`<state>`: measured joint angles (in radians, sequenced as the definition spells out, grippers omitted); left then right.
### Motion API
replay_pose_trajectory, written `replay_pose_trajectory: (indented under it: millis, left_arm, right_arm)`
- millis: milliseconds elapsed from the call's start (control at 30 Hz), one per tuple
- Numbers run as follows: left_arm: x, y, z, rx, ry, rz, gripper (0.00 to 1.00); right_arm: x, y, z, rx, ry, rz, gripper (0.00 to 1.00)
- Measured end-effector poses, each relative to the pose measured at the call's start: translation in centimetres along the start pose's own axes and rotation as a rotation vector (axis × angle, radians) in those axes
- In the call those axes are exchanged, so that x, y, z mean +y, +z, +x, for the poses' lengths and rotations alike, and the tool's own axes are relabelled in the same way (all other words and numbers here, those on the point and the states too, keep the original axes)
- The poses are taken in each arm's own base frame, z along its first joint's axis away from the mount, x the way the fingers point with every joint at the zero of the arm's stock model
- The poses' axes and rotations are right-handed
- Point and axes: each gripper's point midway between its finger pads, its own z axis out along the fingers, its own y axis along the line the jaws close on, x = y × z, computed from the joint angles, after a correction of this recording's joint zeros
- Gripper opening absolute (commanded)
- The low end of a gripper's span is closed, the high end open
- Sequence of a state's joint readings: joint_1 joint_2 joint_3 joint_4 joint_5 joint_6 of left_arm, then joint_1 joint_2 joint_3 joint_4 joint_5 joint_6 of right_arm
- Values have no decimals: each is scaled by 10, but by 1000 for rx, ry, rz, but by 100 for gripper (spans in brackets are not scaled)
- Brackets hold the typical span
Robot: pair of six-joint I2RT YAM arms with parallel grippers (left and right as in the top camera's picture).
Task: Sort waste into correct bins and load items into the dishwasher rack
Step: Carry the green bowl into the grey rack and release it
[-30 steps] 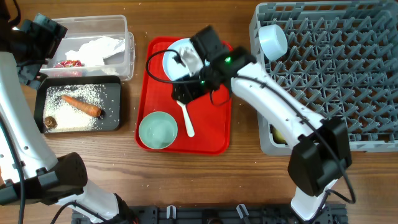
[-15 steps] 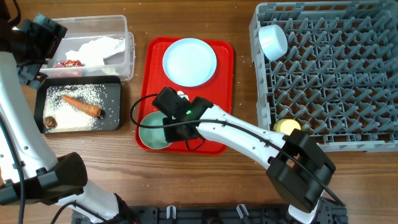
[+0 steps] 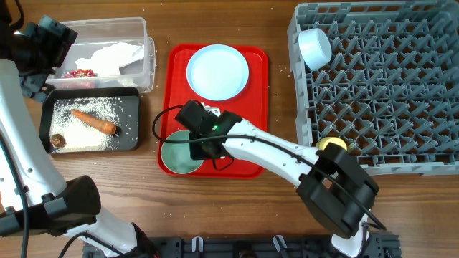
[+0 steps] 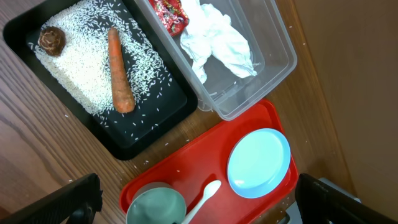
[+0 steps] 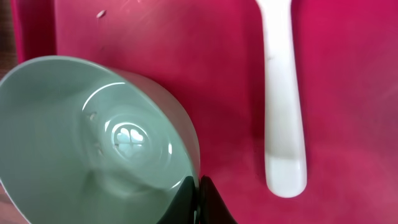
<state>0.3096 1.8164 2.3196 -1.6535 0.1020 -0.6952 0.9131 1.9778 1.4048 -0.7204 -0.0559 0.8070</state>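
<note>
Table: brown wood seen from above, with scattered white grains near the bins.
Dishwasher rack: the grey pegged crate fills the right side of the table.
Red tray: the flat red tray lies at the centre, between the bins and the rack.
Clear tub: the clear tub sits at the far left and holds the crumpled napkin and the red wrapper.
Black tray: the black tray lies just beside the tub on its near side. It holds the rice, with the carrot lying on the grains and the brown lump in one corner.
Plate: the pale blue plate lies flat on the far half of the red tray.
Mint-green bowl: the mint-green bowl is at the near left corner of the red tray, mouth up and empty.
Pale blue bowl: the pale blue bowl rests tipped among the pegs at the rack's far left corner.
Yellow cup: the yellow cup is at the rack's near left edge, partly hidden by the right arm.
Spoon: the white spoon lies on the red tray just beside the mint-green bowl.
Right gripper: the right gripper is pinched onto the mint-green bowl's rim, one finger inside and one outside.
Left gripper: the left gripper hangs over the tub's left end, its fingers spread wide and holding nothing.
</note>
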Motion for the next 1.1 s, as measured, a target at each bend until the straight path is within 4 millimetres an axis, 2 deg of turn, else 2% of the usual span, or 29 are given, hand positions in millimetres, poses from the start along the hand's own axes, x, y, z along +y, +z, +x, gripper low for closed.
replay_pose_trajectory:
  millis: [133, 200, 300, 333, 367, 400, 467, 533, 567, 667, 767, 867, 1100]
  left_arm:
    - [0, 0, 0, 1, 0, 0, 100]
    - [0, 0, 0, 0, 0, 0, 100]
    - [0, 0, 0, 0, 0, 0, 100]
    - [0, 0, 0, 1, 0, 0, 100]
    - [0, 0, 0, 0, 0, 0, 100]
    - [0, 0, 0, 0, 0, 0, 100]
    - [0, 0, 0, 0, 0, 0, 100]
    - [0, 0, 0, 1, 0, 0, 100]
    - [0, 0, 0, 0, 0, 0, 100]
    - [0, 0, 0, 0, 0, 0, 100]
    - [0, 0, 0, 0, 0, 0, 100]
    - [0, 0, 0, 1, 0, 0, 100]
    - [0, 0, 0, 0, 0, 0, 100]
  right_arm:
    - [-17, -5, -2, 34, 0, 26, 4]
    - [-26, -20, -12, 17, 2, 25, 4]
    - [-37, -69, -43, -110, 2, -3, 4]
    - [-44, -104, -61, -212, -8, -12, 4]
    - [-52, -132, -73, -290, -10, -3, 4]
    - [-69, -163, -84, -383, -6, 42, 4]
    - [-108, -208, -95, -514, 19, 174, 4]
    - [-167, -254, -101, -645, 71, 424, 4]
    - [-198, -272, -103, -688, 110, 570, 4]
    - [-242, -297, -106, -710, 115, 817, 4]
    - [-279, -310, -108, -647, 81, 997, 4]
    - [-301, -302, -112, -521, -9, 1115, 4]
    - [-314, -246, -128, -232, -269, 1217, 4]
